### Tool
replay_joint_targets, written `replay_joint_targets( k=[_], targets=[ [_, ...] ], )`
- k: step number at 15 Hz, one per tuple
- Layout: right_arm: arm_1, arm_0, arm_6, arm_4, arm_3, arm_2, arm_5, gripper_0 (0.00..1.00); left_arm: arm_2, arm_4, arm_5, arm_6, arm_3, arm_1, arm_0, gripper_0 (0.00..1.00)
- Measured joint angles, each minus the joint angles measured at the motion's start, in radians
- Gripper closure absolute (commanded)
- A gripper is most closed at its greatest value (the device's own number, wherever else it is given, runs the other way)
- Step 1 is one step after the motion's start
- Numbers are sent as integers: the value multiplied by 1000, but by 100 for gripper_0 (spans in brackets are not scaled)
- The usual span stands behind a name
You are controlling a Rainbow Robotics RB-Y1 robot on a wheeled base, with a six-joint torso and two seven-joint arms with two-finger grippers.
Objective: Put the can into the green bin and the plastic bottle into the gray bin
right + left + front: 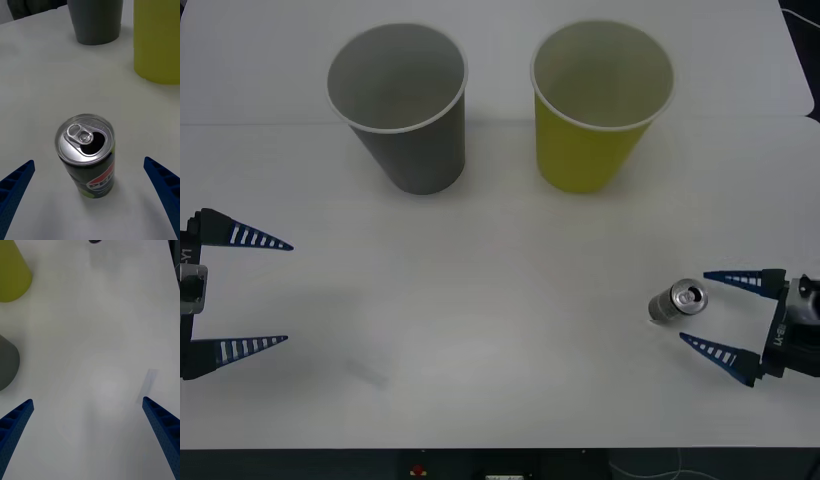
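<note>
A small silver can with a dark label stands upright on the white table at the front right, its pull-tab top open. My right gripper is open just right of it, fingertips level with the can's near side and not touching. In the right wrist view the can sits centred between the blue fingers. The gray bin stands at the back left and the green bin at the back right. My left gripper is open at the table's left edge, holding nothing. The plastic bottle is out of view.
The white table is bare between the cups and the grippers. Its front edge runs well below both grippers. The left wrist view shows the green bin and the gray bin off to one side.
</note>
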Motion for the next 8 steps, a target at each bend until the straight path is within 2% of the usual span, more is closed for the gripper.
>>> replay_joint_targets(
  k=[5,8],
  targets=[
    [87,-69,37,4,126,8,-46,0,0,0,0,0,0,0,0,0],
    [121,-80,53,12,142,8,-43,0,0,0,0,0,0,0,0,0]
  ],
)
